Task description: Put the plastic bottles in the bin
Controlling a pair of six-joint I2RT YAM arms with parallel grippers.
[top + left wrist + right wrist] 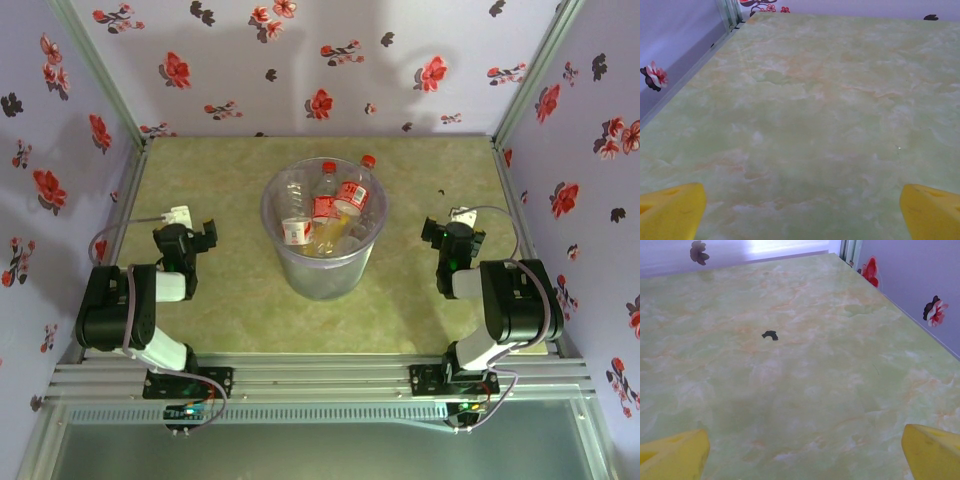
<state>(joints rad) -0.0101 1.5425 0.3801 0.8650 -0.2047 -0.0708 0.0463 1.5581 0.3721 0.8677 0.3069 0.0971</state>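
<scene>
The bin (322, 275), a translucent grey-purple bucket, stands mid-table. Several plastic bottles lie heaped inside it. Two clear ones with red caps and red labels (327, 198) (352, 192) stick up above the rim, and a red-and-white labelled one (297, 231) leans at the left. My left gripper (192, 234) rests left of the bin and is open, its yellow fingertips (671, 212) wide apart over bare table, nothing between them (800, 220). My right gripper (452, 238) sits right of the bin, also open and empty (802, 460), with a yellow fingertip (932, 452) at each lower corner.
The green marbled table (220, 300) is walled on three sides by flowered panels (300, 60). A small dark speck (770, 334) lies on the table ahead of my right gripper. Metal rails (320, 375) run along the near edge, by the arm bases.
</scene>
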